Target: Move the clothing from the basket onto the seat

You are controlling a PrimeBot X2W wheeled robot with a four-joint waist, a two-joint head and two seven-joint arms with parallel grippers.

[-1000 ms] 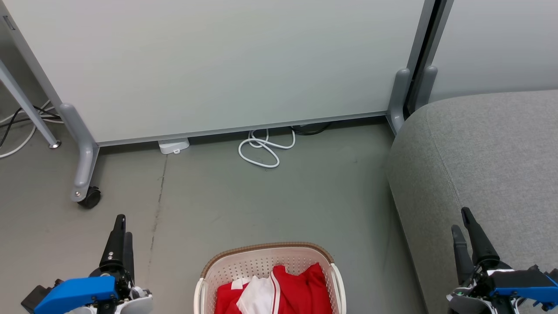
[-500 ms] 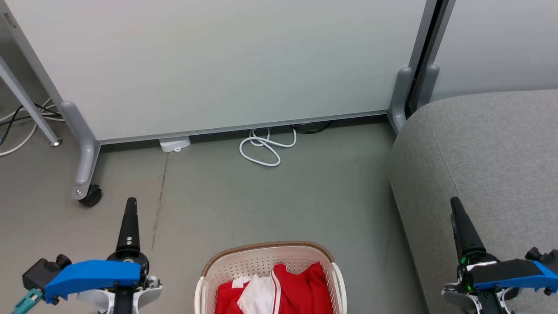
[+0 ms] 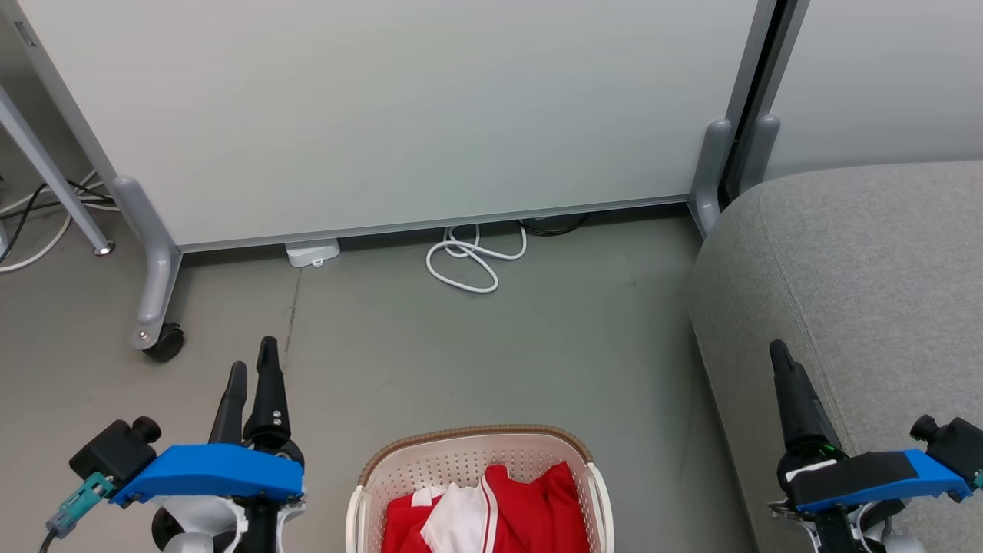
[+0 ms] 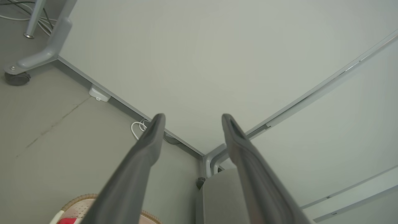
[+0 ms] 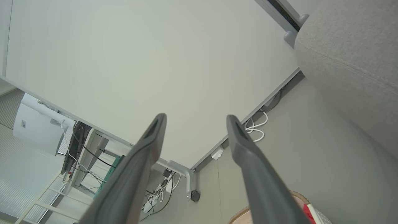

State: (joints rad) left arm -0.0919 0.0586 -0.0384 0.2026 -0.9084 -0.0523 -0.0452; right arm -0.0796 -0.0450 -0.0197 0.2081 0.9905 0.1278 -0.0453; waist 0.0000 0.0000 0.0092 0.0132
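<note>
The cream basket [image 3: 461, 462] with a brown rim stands on the floor at the bottom centre of the head view, holding red clothing [image 3: 530, 514] with a white panel. The grey seat [image 3: 860, 292] rises at the right. My left gripper [image 3: 252, 362] hangs open and empty to the left of the basket. Over the seat's front edge, to the right of the basket, my right gripper [image 3: 779, 353] is turned edge-on. In the left wrist view the gripper [image 4: 190, 116] stands open, with the basket's rim [image 4: 79, 199] low. The right wrist view shows its gripper [image 5: 196, 117] open, the seat [image 5: 351, 56] beside it.
A pale partition panel [image 3: 399, 107] on grey wheeled feet [image 3: 157, 338] stands behind the floor. A coiled white cable [image 3: 468, 261] and a small white box [image 3: 312, 251] lie at its base. Cables and a metal leg [image 3: 54, 192] sit at the far left.
Both arms have moved up and inward towards the basket, rotating at the wrist. The camera has shifted slightly. The basket and clothing lie as before.
</note>
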